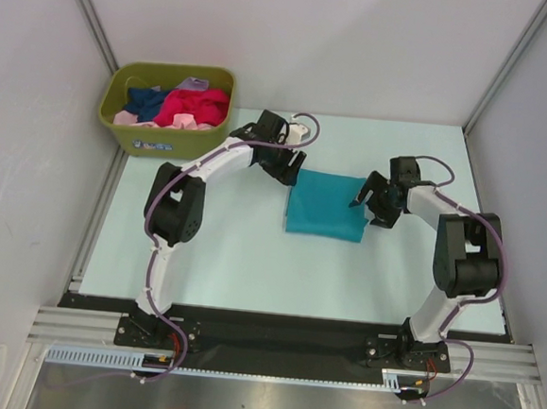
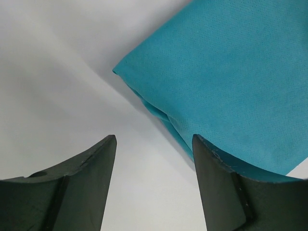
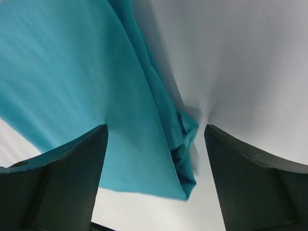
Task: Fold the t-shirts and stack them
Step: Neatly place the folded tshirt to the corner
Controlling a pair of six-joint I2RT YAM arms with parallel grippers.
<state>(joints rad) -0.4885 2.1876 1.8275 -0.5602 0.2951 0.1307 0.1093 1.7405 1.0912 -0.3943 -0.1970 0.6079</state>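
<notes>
The teal-blue t-shirt (image 1: 326, 205) lies folded into a compact rectangle, flat on the pale surface (image 1: 212, 257), and is the reference for every position given here. The left hand (image 1: 291, 171) sits at the far-left corner of this shirt, just beside its left edge. In the left wrist view, the left hand (image 2: 154, 139) is released. Its two dark fingers (image 2: 72, 187) stand well apart and the gap between them shows only bare surface. The shirt (image 2: 231, 82) lies ahead of the gap and toward the right finger, with its layered folded corner visible. The right hand (image 1: 370, 199) sits at the right edge of the shirt, near its near-right corner. In the right wrist view, the right hand (image 3: 156, 126) is likewise released, with its fingers (image 3: 53, 183) spread wide. A bunched, layered corner of the shirt (image 3: 72, 82) lies within the gap, unclamped. Whether either finger touches the cloth cannot be determined from this view. Beyond the shirt, to its far left and well apart from it, stands the olive-green bin (image 1: 115, 124). The bin holds loose, unfolded garments: a magenta-red t-shirt (image 1: 194, 105), a navy t-shirt (image 1: 147, 100), a pale pink t-shirt (image 1: 129, 117) and a lavender t-shirt (image 1: 194, 84). The magenta-red item lies on the side of the bin nearest the folded shirt, and the pale pink item lies on the side farthest from it.
</notes>
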